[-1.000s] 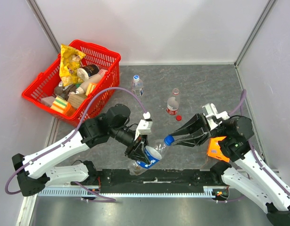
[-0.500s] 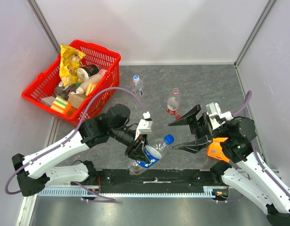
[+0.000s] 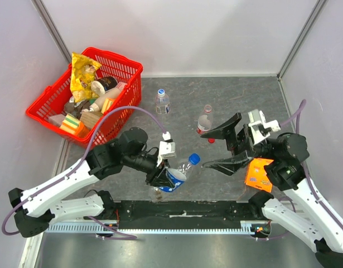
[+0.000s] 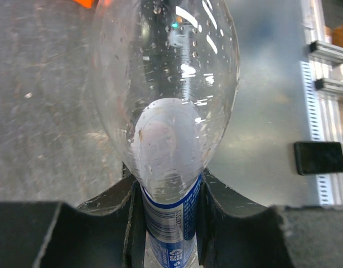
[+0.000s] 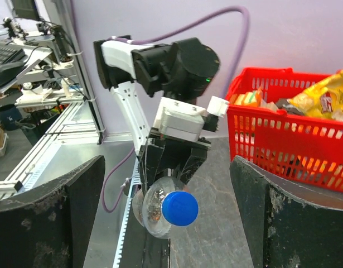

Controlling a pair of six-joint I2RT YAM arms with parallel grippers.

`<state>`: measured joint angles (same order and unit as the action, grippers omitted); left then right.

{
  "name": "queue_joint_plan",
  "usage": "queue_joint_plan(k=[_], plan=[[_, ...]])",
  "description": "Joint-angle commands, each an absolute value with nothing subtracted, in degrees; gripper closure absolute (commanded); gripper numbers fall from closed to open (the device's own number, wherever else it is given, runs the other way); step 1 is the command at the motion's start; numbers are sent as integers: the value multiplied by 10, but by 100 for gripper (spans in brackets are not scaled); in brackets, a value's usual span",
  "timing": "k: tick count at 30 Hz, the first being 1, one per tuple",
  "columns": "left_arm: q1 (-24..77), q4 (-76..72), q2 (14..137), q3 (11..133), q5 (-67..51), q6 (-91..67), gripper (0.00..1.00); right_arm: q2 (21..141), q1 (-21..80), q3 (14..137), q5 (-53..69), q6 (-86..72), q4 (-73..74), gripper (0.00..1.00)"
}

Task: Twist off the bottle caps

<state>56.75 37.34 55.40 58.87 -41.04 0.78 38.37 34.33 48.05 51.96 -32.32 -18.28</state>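
My left gripper (image 3: 170, 177) is shut on the blue-labelled bottle (image 3: 177, 177), holding it off the table, tilted, with its neck toward the right arm. In the left wrist view the fingers (image 4: 213, 212) press the blue label (image 4: 172, 220). The blue cap (image 3: 194, 159) sits on the bottle's neck. My right gripper (image 3: 204, 149) stands wide open just right of that cap, not touching it; its wrist view shows the blue cap (image 5: 180, 208) between the spread fingers (image 5: 76, 212). A red-labelled bottle (image 3: 204, 123) stands capless, a red cap (image 3: 211, 140) beside it. A pale-labelled bottle (image 3: 162, 102) stands capped.
A red basket (image 3: 126, 67) full of snacks sits at the back left. An orange packet (image 3: 259, 174) lies beside the right arm. Grey walls close in the table on three sides, and a metal rail (image 3: 182, 215) runs along the near edge.
My right gripper has opened off the blue cap and risen a little. The left arm has shifted slightly left and lower, still gripping the bottle.
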Motion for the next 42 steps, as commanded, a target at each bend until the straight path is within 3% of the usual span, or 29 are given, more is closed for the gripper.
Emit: queue_joint_plan(k=[1,11,23,31,42], plan=[[570,374,520,580,-291,-1,95,418,344,518,458,-316,-107,2],[569,378,480,552,-76,16,96,501,344,541,388,-324,-33,3],[569,375,478,523,105,20,96,591,344,526,373,-386,-89,6],[568,358,488,490,169,33,97,655,344,512,371,-439,-153,14],[569,352,507,477,167,33,98,744,361,526,381,-479,-178,28]])
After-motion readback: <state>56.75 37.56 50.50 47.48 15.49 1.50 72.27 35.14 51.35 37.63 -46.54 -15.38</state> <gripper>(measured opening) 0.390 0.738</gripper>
